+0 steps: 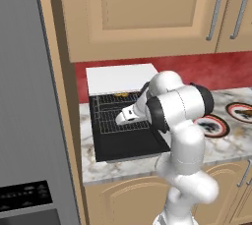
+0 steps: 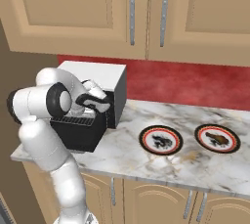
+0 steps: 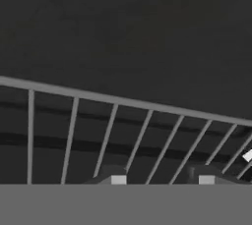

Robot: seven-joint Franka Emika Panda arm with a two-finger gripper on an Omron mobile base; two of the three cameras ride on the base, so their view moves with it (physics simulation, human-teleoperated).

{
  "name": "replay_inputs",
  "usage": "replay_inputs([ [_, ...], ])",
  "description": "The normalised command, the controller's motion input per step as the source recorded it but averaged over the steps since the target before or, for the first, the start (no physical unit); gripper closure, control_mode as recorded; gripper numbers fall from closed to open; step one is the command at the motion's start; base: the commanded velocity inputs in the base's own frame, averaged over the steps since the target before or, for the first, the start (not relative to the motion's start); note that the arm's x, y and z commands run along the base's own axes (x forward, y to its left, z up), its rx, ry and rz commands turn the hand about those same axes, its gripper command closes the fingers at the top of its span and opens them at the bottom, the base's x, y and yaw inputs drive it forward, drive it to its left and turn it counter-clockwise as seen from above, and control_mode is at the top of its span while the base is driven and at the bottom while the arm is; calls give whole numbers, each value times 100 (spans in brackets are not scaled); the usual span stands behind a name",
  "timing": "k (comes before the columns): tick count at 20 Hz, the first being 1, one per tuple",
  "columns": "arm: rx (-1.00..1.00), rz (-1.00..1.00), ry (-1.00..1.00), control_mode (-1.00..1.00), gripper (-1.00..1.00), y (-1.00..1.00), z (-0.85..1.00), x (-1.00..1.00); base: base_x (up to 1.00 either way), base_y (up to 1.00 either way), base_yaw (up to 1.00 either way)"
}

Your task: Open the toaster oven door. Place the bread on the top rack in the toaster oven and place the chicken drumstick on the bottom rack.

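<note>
The gripper [image 3: 162,179] sat partly open over the thin, stiff bottom rack [image 3: 123,135], holding nothing I could see.

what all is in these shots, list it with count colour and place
toaster oven: 1, black with white top, on the counter against the red wall
toaster oven door: 1, black, folded down flat
wire racks: 2, grey, inside the oven
bread: 1, golden-tan, at the top rack's back
plates: 2, red-rimmed, on the counter right of the oven
fridge: 1, grey, left of the counter
cabinets: tan, above and below the counter
gripper: 1, at the oven mouth over a rack
</note>
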Motion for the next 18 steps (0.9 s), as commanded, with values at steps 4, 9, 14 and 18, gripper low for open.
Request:
replay_inputs([
  [4,-2,0,7,-100,-100,-10,30,-95,0,0,0],
  [9,0,-4,-7,-100,-100,-25,100,-64,0,0,0],
  [14,0,-1,-5,-100,-100,-38,100,-82,0,0,0],
  [18,0,0,-2,-100,-100,-31,100,-83,0,0,0],
])
